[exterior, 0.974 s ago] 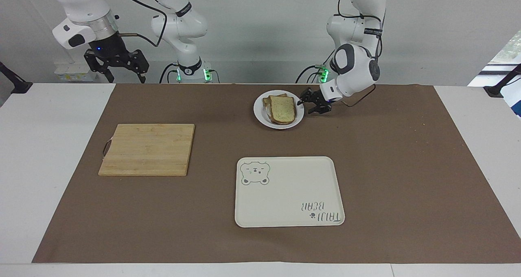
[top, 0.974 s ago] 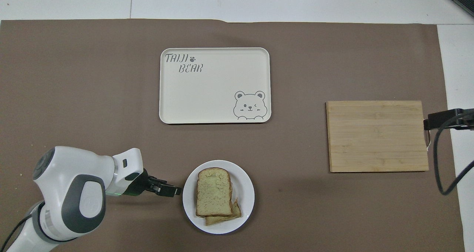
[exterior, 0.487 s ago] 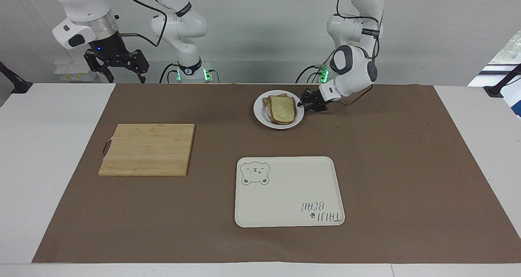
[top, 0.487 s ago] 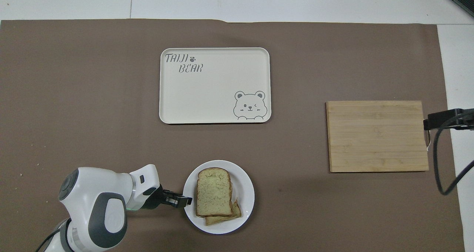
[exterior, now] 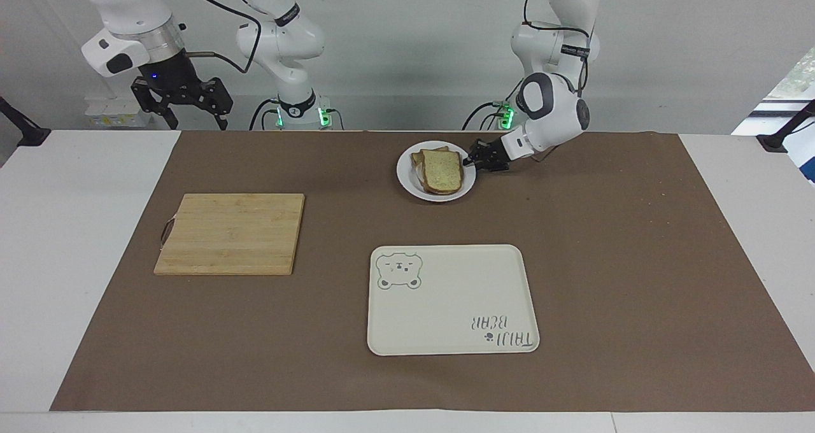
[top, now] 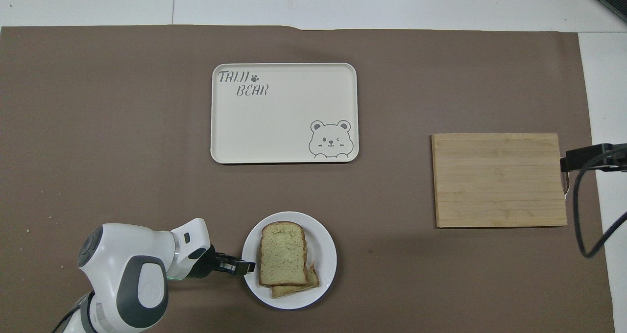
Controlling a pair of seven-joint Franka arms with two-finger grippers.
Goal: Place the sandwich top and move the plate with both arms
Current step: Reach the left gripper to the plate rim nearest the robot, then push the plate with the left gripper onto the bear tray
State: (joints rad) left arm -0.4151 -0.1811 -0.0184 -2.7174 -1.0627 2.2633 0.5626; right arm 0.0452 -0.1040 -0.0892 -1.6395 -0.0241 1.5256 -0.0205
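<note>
The sandwich top (exterior: 442,169), a pale speckled bread slice with a brown crust, lies on another slice on the small round white plate (exterior: 403,173), near the robots. In the overhead view the bread (top: 283,252) covers the middle of the plate (top: 325,247), and the lower slice sticks out at its nearer edge. My left gripper (exterior: 472,161) is low at the plate's rim on the left arm's side, fingers closed on the rim; it also shows in the overhead view (top: 247,266). My right gripper (exterior: 198,126) hangs open and empty, raised above the table's edge at the right arm's end, and waits.
A cream rectangular tray (exterior: 452,299) with a bear drawing lies farther from the robots than the plate; it also shows in the overhead view (top: 284,112). A wooden cutting board (exterior: 230,234) lies toward the right arm's end, also seen in the overhead view (top: 499,179). A brown mat covers the table.
My left gripper has moved in to the plate's rim and its fingers have narrowed onto it. The plate, the bread and the right arm have not moved.
</note>
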